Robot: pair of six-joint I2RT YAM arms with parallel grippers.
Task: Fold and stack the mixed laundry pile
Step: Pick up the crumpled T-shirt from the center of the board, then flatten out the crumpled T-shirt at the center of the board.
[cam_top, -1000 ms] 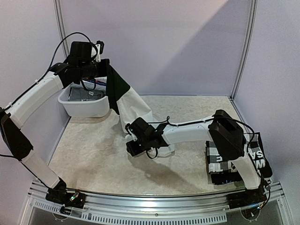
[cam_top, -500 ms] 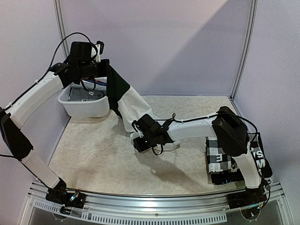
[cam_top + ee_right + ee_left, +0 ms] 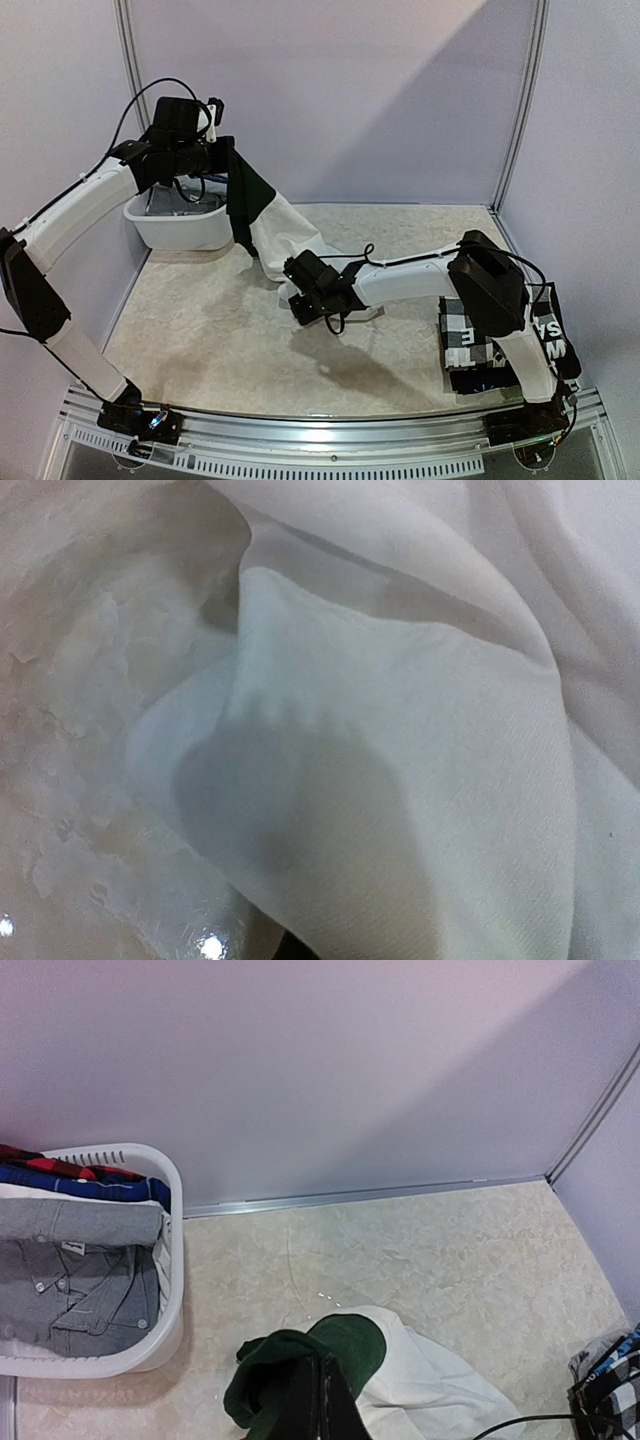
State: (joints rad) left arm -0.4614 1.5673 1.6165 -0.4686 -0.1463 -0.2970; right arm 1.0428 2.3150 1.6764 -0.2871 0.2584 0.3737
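My left gripper [image 3: 222, 150] is shut on the dark green part [image 3: 250, 190] of a white cloth [image 3: 290, 232] and holds it up beside the basket. The cloth hangs down and trails onto the table. In the left wrist view the shut fingers [image 3: 320, 1400] pinch the green fabric [image 3: 350, 1345]. My right gripper [image 3: 300, 290] sits low at the cloth's bottom edge, shut on it. White cloth [image 3: 420, 780] fills the right wrist view and covers the fingers. A folded stack lies at the right: a checkered shirt [image 3: 465, 338] and a black piece with white letters [image 3: 550, 335].
The white plastic basket [image 3: 180, 232] stands at the back left, with a grey shirt [image 3: 80, 1280] and blue and red garments [image 3: 80, 1182] in it. Walls close in the back and both sides. The right arm's elbow [image 3: 485, 285] hangs over the folded stack.
The right gripper has slid a little to the right into the cloth's lower edge and closed on it. The left arm has lowered slightly, still holding the green part.
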